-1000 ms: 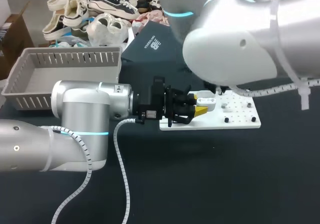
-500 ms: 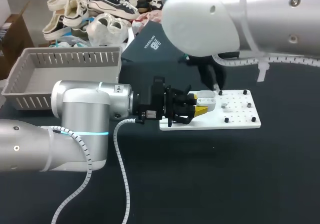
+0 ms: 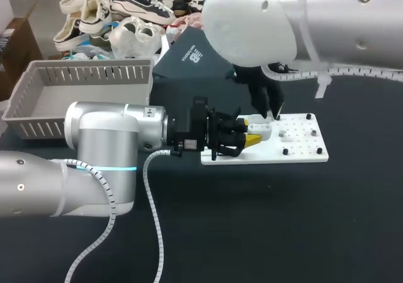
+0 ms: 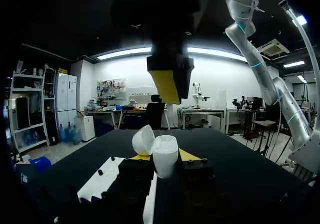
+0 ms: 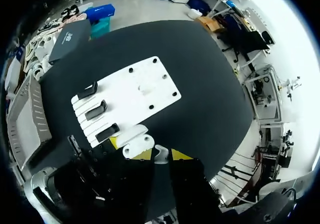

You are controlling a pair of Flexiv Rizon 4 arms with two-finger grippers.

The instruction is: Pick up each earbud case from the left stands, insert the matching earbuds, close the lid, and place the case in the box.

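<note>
Item 1. Earbud case (image 3: 260,130): white, lid hinged open, held above the near edge of the white board (image 3: 302,152). In the left wrist view it sits upright between the two yellow tips, its lid leaning to one side.

Item 2. Left gripper (image 3: 249,132): comes in level from 9 o'clock, its fingers clamped on the case from two sides.

Item 3. Right gripper (image 3: 272,111): comes down from 1 o'clock and hangs just above the open case, fingers pointing down. In the right wrist view the yellow tips pinch a small white earbud (image 5: 161,153), with the case just ahead of them.

Item 4. Board: flat on the black table (image 3: 283,220), at 3 o'clock from the left fingers, dotted with black pegs. Three black stands (image 5: 95,109) line one short edge.

Item 5. Grey slatted basket (image 3: 88,75): at 10 o'clock on the table, well apart from the board.
</note>
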